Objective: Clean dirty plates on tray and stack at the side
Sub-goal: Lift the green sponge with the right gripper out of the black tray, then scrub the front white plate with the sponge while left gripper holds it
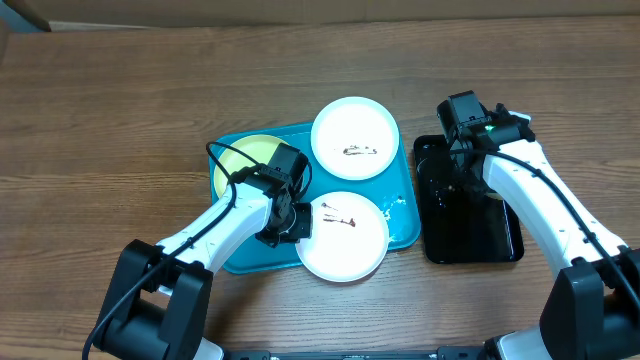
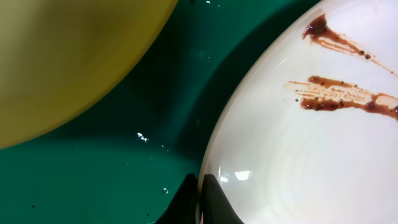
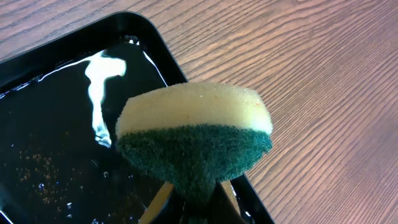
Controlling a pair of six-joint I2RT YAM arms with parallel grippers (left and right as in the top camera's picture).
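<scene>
The left fingers (image 2: 217,205) pinch the plate (image 2: 311,155) rim, tray (image 2: 124,168) under them, the right fingers (image 3: 230,196) squeeze a sponge (image 3: 196,130), so I think scrubbing the smears (image 2: 348,99) comes next.

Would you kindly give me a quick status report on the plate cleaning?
Left gripper shut on near white plate rim; plate smeared, on tray. Right gripper shut on sponge, over black tray. No obstruction seen.
</scene>
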